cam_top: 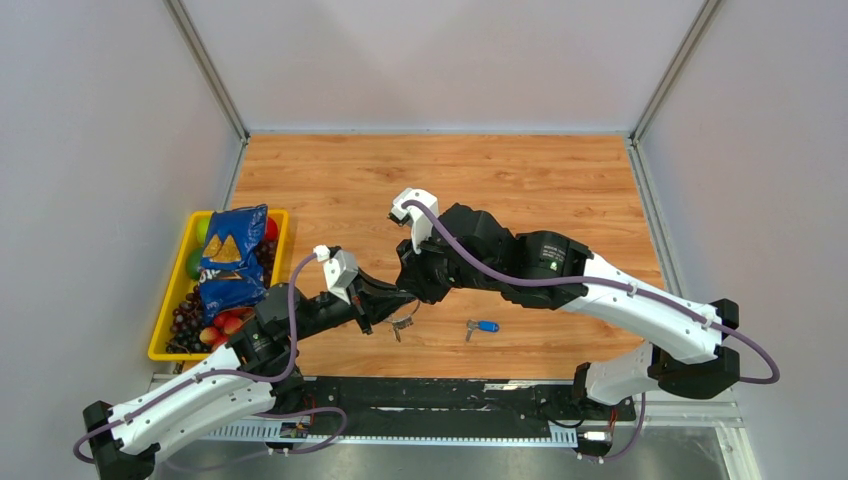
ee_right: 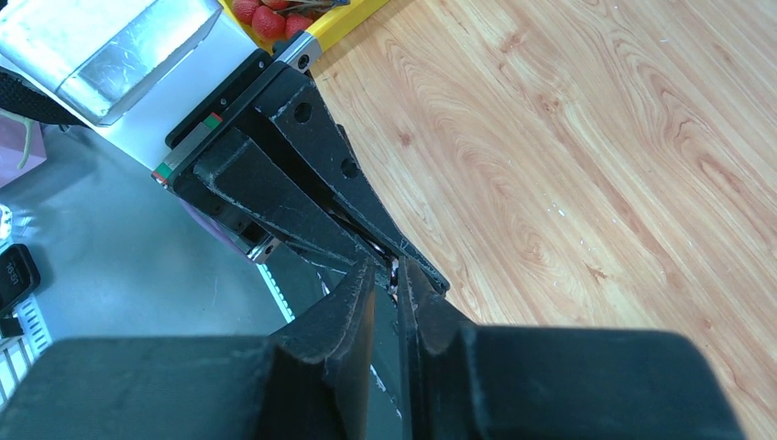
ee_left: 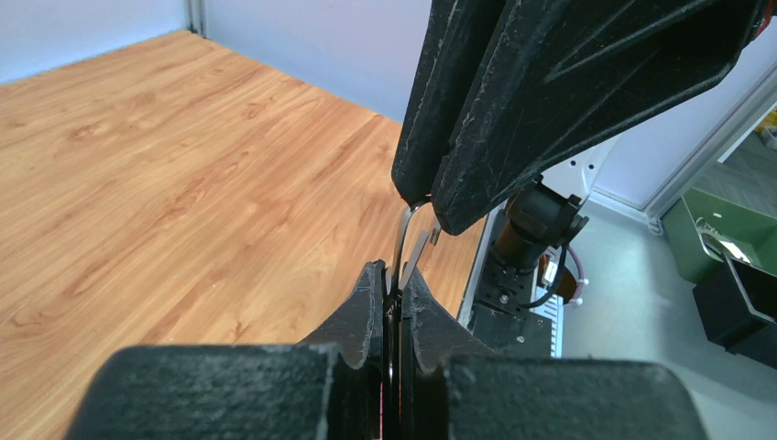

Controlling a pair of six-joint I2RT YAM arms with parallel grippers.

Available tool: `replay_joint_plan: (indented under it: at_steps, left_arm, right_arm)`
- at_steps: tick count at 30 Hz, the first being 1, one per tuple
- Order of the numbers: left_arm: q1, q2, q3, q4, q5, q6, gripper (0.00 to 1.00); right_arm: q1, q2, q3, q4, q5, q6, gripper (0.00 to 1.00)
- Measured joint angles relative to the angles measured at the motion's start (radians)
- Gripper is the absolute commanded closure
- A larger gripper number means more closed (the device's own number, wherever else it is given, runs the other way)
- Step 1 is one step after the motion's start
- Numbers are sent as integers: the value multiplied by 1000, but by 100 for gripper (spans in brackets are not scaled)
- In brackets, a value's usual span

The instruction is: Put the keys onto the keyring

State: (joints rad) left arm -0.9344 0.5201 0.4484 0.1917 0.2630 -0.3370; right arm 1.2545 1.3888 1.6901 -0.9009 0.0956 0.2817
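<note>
My left gripper (cam_top: 393, 300) is shut on the keyring (ee_left: 404, 234), a thin silver wire loop that rises from its jaws in the left wrist view (ee_left: 396, 275). A few small silver keys (cam_top: 401, 325) dangle under it, well above the table. My right gripper (cam_top: 413, 293) comes from the right, and its fingers (ee_left: 476, 110) pinch the top of the same ring. In the right wrist view its jaws (ee_right: 391, 268) are almost together against the left gripper's fingers (ee_right: 302, 183). A blue-headed key (cam_top: 484, 326) lies on the table to the right. A black-headed key is not in view.
A yellow tray (cam_top: 160, 330) at the left holds a blue chips bag (cam_top: 232, 258) and fruit. The wooden table is walled at the back and sides. A black rail with the arm bases runs along the near edge.
</note>
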Motion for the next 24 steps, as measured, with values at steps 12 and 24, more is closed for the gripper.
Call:
replay_joint_plan:
  at_steps: [12,24]
  left_arm:
    - [0,-6,0,-3,1,0,100]
    - [0,-15,5,-17,-3,0,100]
  right_arm:
    - [0,4,1,0,2,0,83]
    - [0,13,4,-9,0,0,86]
